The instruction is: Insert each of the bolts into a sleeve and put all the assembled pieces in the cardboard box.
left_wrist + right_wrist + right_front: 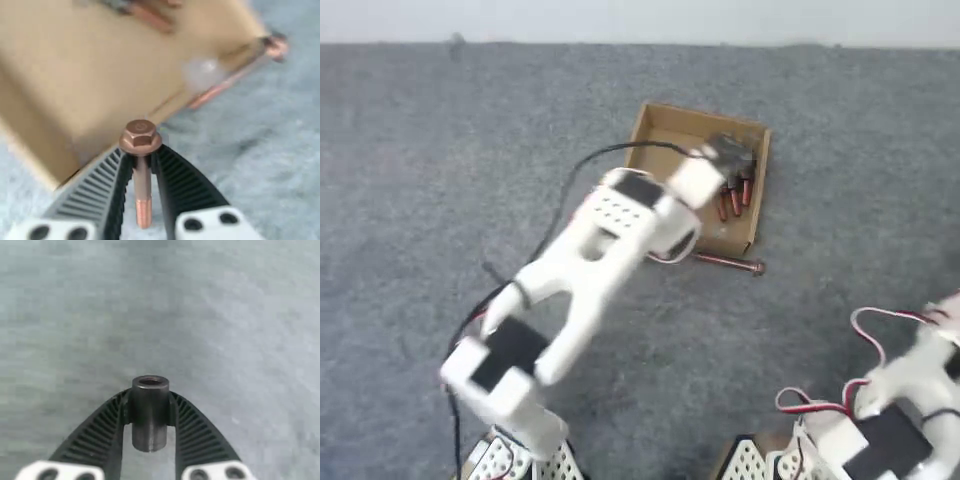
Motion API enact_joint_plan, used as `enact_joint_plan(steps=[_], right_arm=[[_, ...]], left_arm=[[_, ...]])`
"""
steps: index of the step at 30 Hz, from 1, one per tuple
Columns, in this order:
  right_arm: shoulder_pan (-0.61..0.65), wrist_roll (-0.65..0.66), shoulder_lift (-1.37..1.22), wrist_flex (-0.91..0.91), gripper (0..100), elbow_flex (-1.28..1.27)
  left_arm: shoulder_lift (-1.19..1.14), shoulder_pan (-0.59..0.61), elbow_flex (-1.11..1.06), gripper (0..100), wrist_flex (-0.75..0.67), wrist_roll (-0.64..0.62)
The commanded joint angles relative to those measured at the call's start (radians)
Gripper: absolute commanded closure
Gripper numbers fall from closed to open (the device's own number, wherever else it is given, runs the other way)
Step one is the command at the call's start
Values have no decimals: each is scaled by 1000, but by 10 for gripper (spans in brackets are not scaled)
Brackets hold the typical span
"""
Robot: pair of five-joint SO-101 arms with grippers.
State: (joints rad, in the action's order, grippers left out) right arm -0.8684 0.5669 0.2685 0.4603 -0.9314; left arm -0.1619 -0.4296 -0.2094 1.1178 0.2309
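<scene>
The left gripper (142, 154) clamps a bolt (140, 137) beside the box (655, 125) at the high view's upper centre, while the right gripper (150, 399) pinches a sleeve (149, 420) over carpet (240, 315).

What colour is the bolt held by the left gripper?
Copper, a reddish brown. The bolt shows best in the left wrist view, clamped in the left gripper.

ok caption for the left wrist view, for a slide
Left claw shut on a copper bolt by its shank, cardboard box behind it.
</scene>
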Motion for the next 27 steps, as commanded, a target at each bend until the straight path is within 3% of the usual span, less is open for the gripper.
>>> enact_joint_plan(steps=[1, 4, 14, 21, 27], right_arm=[[188, 6, 68, -7, 990, -2], [294, -9, 68, -8, 989, 0], [539, -376, 68, -170, 989, 9], [699, -453, 62, -331, 989, 9], [868, -514, 58, -481, 989, 8]], left_arm=[[259, 94, -199, 988, -150, -49], [388, 157, -344, 988, -213, -51], [730, 450, -776, 987, -404, -54], [818, 644, -932, 987, -506, -132], [818, 704, -987, 987, -506, -184]])
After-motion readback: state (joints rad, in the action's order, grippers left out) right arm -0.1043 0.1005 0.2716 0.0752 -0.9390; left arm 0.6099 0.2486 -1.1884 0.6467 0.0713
